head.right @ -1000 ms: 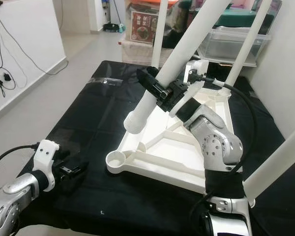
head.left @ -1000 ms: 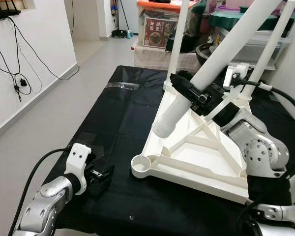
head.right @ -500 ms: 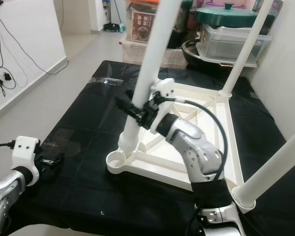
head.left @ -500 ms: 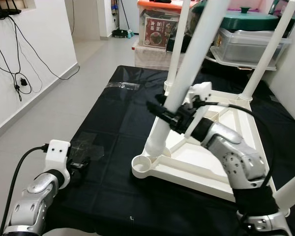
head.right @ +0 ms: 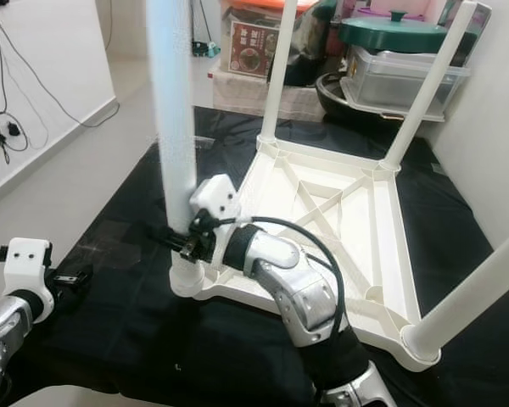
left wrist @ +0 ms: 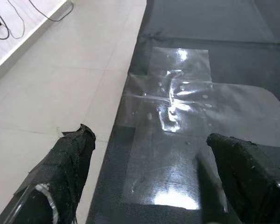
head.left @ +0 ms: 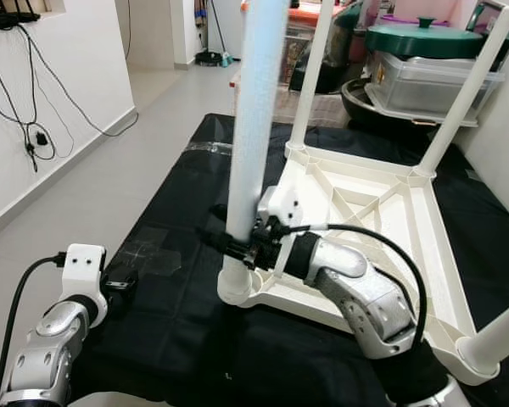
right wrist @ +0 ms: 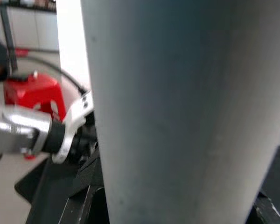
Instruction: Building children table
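Observation:
A white children's table (head.left: 382, 254) lies upside down on a black cloth. Three white legs stand in its corners: back left (head.left: 312, 68), back right (head.left: 468, 85) and near right (head.left: 502, 329). My right gripper (head.left: 229, 248) is shut on a fourth white leg (head.left: 259, 102), which it holds upright with its foot at the near-left corner socket (head.left: 235, 290). That leg (right wrist: 177, 112) looms very close in the right wrist view. My left gripper (head.left: 121, 280) rests low at the cloth's left edge, open, with nothing between its fingers (left wrist: 65, 163).
A shiny patch of clear tape (left wrist: 177, 107) lies on the cloth in front of the left gripper. Storage boxes (head.left: 280, 51) and a green-lidded pot (head.left: 424, 38) stand behind the table. Bare tiled floor (head.left: 93, 186) lies to the left, a wall to the right.
My right gripper swung the held leg from tilted to upright and carried it to the near-left corner socket. The left arm drew back a little toward the cloth's edge.

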Motion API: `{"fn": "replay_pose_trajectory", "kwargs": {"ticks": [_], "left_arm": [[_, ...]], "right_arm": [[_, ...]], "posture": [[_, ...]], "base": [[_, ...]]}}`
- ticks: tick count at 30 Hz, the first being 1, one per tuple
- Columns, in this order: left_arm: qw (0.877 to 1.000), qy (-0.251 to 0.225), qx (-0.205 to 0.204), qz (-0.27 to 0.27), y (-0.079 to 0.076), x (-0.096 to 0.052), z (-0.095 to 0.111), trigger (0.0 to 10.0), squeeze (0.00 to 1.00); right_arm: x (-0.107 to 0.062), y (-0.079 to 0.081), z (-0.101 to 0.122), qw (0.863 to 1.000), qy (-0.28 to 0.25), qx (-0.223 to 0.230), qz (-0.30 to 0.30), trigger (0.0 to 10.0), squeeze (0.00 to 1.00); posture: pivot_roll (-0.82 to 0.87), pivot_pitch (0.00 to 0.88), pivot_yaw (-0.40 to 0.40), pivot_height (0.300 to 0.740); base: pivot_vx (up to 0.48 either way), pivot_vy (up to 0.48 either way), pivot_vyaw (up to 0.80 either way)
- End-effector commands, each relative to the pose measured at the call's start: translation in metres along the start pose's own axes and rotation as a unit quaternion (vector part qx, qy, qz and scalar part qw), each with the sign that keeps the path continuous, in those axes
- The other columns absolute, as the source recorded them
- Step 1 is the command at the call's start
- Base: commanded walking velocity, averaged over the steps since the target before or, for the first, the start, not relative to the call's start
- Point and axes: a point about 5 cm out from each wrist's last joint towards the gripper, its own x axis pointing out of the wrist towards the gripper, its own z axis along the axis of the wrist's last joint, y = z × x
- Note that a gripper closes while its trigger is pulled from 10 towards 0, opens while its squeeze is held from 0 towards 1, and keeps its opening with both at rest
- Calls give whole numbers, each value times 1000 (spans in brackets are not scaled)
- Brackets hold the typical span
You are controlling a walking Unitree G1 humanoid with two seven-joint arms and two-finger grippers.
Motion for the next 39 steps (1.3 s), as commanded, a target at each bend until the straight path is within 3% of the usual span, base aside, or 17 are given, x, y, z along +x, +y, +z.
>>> {"fn": "replay_pose_trajectory", "kwargs": {"ticks": [1,7,17,21,39], "left_arm": [[1000,4,-2,1,-2,2,-3,10000,0],[1000,3,-5,-2,-5,2,-4,10000,0],[1000,0,-14,-8,-13,4,-6,10000,0],[1000,0,-15,-11,-16,5,-7,10000,0],[1000,-2,-14,-11,-16,7,-7,10000,0]], "right_arm": [[0,0,0,1000,1,-12,3,0,0],[0,-9,-3,1000,13,-24,-3,0,0],[-10,-42,4,999,34,-13,-25,0,0],[-10,-45,4,999,35,-17,-24,0,0],[-2,-6,-20,995,58,-54,52,0,0]], "posture": [[172,0,-99,740],[177,0,-106,740],[175,0,-118,740],[175,0,-119,740],[169,0,-120,740]], "base": [[0,0,0],[0,0,0],[0,0,0],[0,0,0],[0,0,0]]}}
